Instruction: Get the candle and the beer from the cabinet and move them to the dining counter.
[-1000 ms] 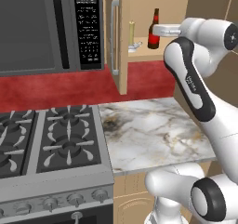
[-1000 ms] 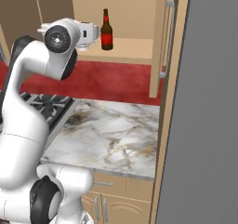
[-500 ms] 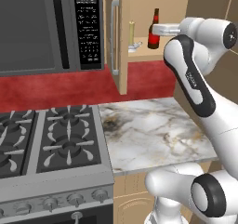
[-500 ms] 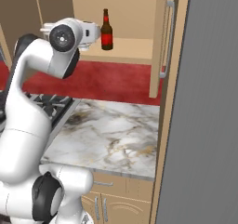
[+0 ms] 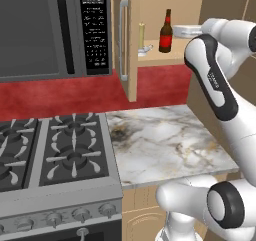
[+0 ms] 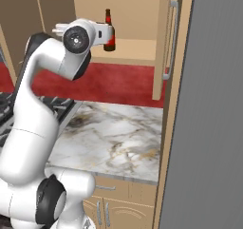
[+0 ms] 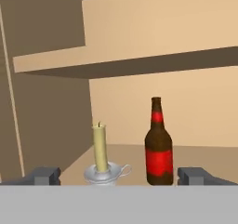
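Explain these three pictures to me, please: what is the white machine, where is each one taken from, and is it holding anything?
The white machine is a robot arm on a base that can drive, in a computer-drawn kitchen. Two pictures come from cameras on that base, behind the arm to its left and right. The third comes from a camera on the hand itself, looking along the gripper; the two dark stubs at its bottom are the jaws, standing wide open and holding nothing. Ahead, in the open wall cabinet, a candle in a silver holder stands left of a brown beer bottle with a red label. Below lie a marble countertop and a gas stove, with a microwave above.
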Available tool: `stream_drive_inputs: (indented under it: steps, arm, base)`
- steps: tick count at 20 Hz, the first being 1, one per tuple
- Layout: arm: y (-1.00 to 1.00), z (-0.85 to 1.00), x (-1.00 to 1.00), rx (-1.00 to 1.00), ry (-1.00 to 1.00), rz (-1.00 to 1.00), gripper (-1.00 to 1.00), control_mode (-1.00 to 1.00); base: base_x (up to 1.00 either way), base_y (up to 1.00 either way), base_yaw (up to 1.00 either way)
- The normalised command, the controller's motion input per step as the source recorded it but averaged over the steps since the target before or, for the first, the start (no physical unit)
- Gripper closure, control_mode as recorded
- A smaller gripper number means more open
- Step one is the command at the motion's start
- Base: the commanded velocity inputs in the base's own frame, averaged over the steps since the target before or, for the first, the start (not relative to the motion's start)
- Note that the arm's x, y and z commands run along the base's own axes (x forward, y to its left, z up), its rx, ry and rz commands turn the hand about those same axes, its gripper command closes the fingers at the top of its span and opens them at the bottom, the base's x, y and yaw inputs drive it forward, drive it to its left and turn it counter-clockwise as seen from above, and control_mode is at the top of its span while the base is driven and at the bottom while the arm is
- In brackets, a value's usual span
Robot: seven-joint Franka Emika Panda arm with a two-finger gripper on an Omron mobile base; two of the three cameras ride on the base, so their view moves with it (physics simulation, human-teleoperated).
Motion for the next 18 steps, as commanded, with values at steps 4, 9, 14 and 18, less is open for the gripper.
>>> stream_drive_inputs:
  steps: [4, 9, 14, 18]
  arm:
    - [-0.15, 0.0, 0.08, 0.0, 0.0, -0.09, -1.0, -1.0]
    - [0.0, 0.0, 0.16, 0.0, 0.0, -0.14, -1.0, -1.0]
    - [0.0, 0.0, 0.21, 0.0, 0.0, -0.18, -1.0, -1.0]
    - [0.0, 0.0, 0.26, 0.0, 0.0, -0.11, -1.0, -1.0]
  base:
    - [0.0, 0.0, 0.0]
    - [0.0, 0.0, 0.0]
    - [0.0, 0.0, 0.0]
    - [0.0, 0.0, 0.0]
